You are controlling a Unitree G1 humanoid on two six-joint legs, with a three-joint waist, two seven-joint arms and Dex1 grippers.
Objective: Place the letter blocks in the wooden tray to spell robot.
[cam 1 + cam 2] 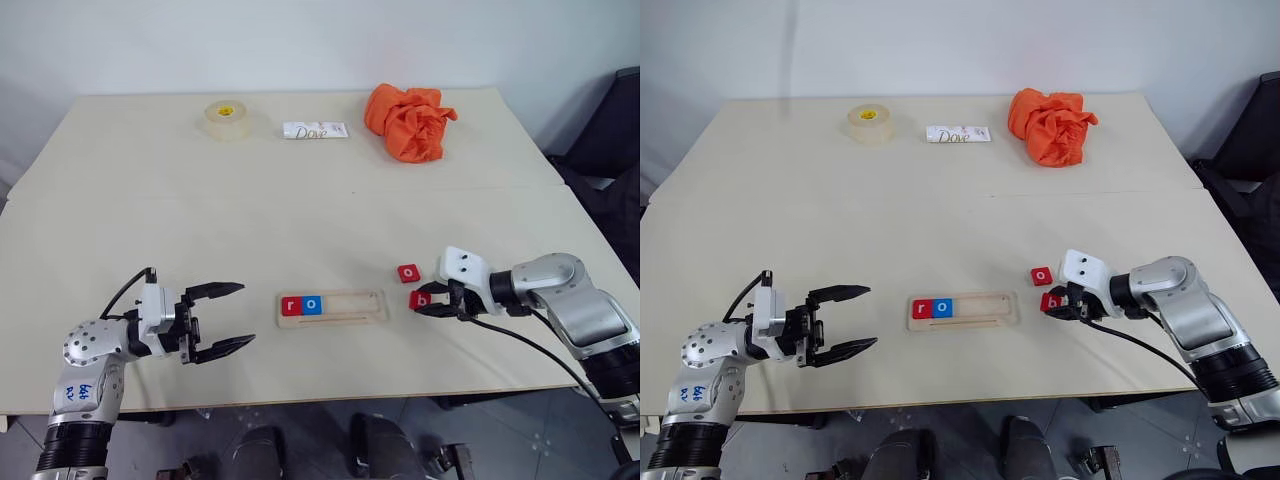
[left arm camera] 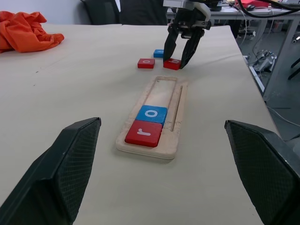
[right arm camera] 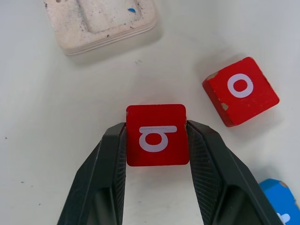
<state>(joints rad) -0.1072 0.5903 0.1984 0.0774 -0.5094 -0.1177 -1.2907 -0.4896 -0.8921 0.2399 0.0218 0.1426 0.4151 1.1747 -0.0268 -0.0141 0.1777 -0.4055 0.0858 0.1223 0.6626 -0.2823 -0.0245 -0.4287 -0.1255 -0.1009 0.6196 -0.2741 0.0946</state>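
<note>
While the right gripper [image 3: 157,136] is pinching one red b block [image 3: 157,134], two tiles (r, o) are sitting in the wooden tray [image 1: 366,308]; the left gripper [image 1: 228,318] is hanging spread.

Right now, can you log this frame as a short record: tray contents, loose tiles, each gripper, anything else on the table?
tray: wooden tray near the table's front edge, holding a red r tile then a blue o tile; the other slots empty
loose tiles: red o tile, blue tile with its letter unreadable
right gripper: fingers closed on the sides of the red b tile
left gripper: open, holding nothing
far side of table: tape roll, white packet, orange cloth
</note>
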